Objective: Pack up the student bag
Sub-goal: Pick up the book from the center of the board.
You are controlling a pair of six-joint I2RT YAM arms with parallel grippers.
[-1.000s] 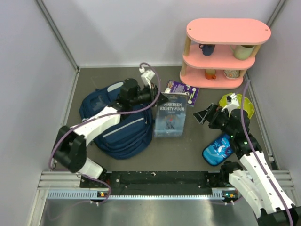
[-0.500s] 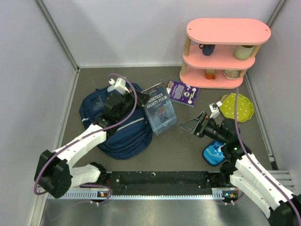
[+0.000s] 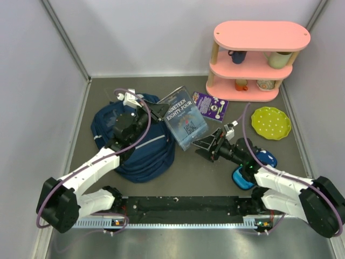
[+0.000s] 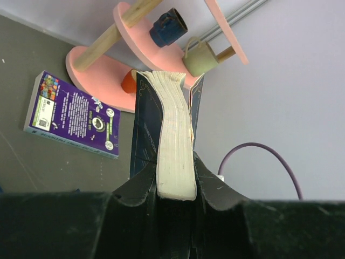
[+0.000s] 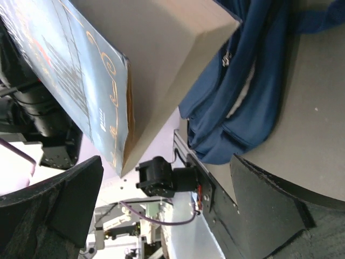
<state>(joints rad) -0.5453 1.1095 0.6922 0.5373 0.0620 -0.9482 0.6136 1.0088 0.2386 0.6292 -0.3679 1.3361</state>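
Note:
The student bag [image 3: 132, 145], navy with white trim, lies at the left of the mat. My left gripper [image 3: 160, 113] is above its right side, shut on the blue book "Nineteen Eighty-Four" [image 3: 186, 116], which it holds tilted off the mat. In the left wrist view the book's cream page edge [image 4: 175, 140] is clamped between both fingers of the left gripper [image 4: 175, 186]. My right gripper [image 3: 209, 143] stands wide open just below the book's right corner and holds nothing. The right wrist view has the book [image 5: 70, 86] up left, the bag [image 5: 253, 81] up right, and the right gripper [image 5: 161, 202] with an empty gap.
A purple book [image 3: 211, 106] lies flat behind the held one. The pink three-tier shelf [image 3: 259, 35] with mugs stands at the back right, a yellow-green plate [image 3: 271, 122] in front of it. A small blue pencil case [image 3: 243, 178] lies under my right arm.
The left arm has drawn back toward the bag, carrying the book left and tilting it. The right arm has swung left up to the book, its jaws spreading wider.

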